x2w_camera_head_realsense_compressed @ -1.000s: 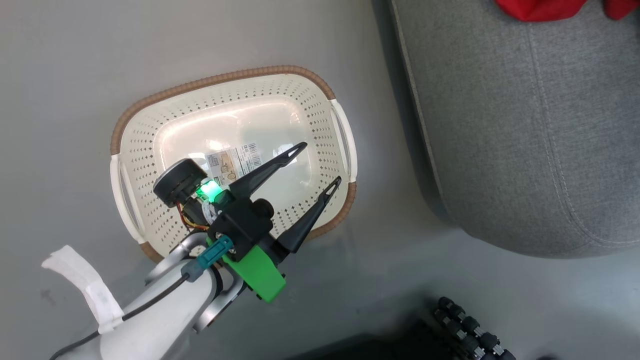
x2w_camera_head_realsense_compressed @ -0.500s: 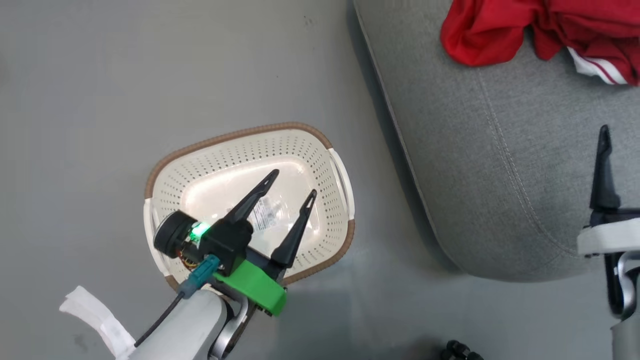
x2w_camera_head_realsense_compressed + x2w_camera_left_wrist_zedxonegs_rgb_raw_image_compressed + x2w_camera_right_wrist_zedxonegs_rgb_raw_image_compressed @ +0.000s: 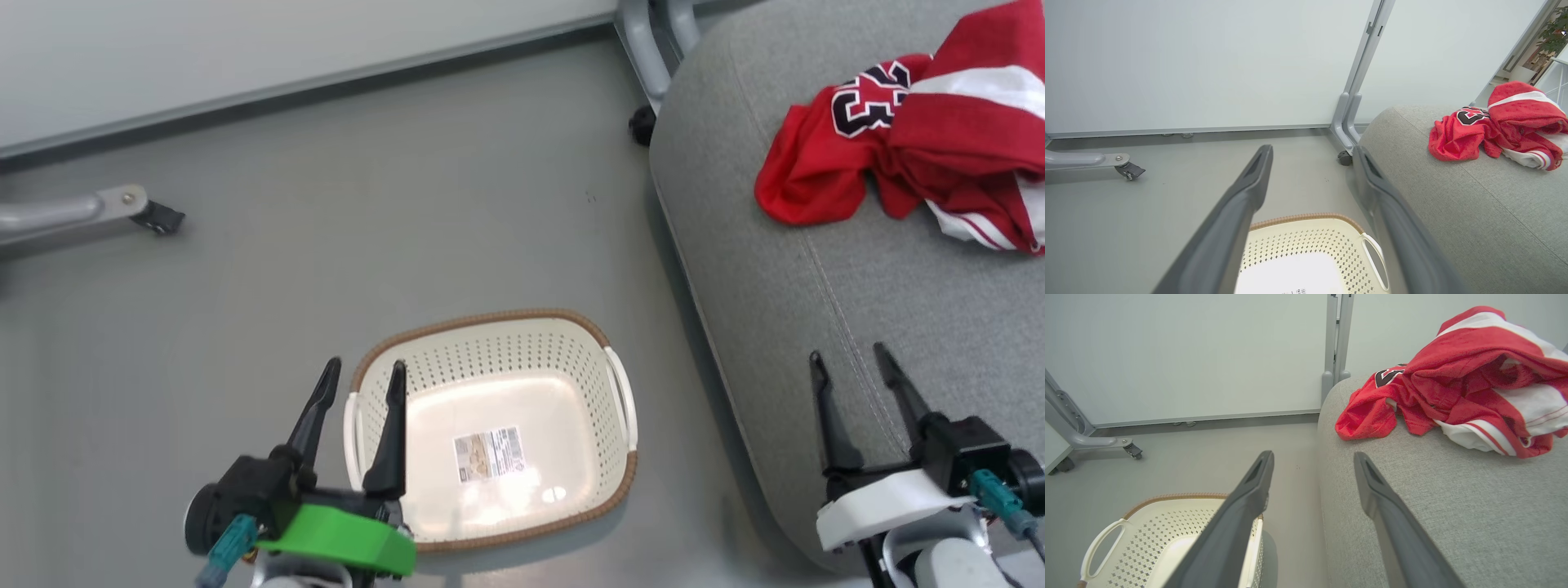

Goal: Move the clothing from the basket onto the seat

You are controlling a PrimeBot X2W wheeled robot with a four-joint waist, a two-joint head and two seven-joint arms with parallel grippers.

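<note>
The red clothing [image 3: 914, 155] lies crumpled on the grey seat [image 3: 816, 327] at the upper right: a jersey with number 23 [image 3: 865, 98] and a piece with a white stripe [image 3: 980, 86]. It also lies on the seat [image 3: 1474, 212] as clothing [image 3: 1498, 126] in the left wrist view, and as clothing [image 3: 1453, 379] in the right wrist view. The cream basket [image 3: 424, 367] stands on the floor with just a label [image 3: 488, 453] on its bottom. My left gripper [image 3: 363, 371] is open over the basket's left rim. My right gripper [image 3: 849, 355] is open above the seat's near edge.
A grey wall panel with a metal post [image 3: 653, 41] rises behind the seat. A wheeled grey leg [image 3: 98, 212] lies on the floor at the far left. Bare grey floor [image 3: 367, 204] stretches between the basket and the wall.
The head camera has tilted up, so the wall and the whole heap of clothing now show. My left gripper has drawn back to the basket's left rim. My right gripper has come fully into view.
</note>
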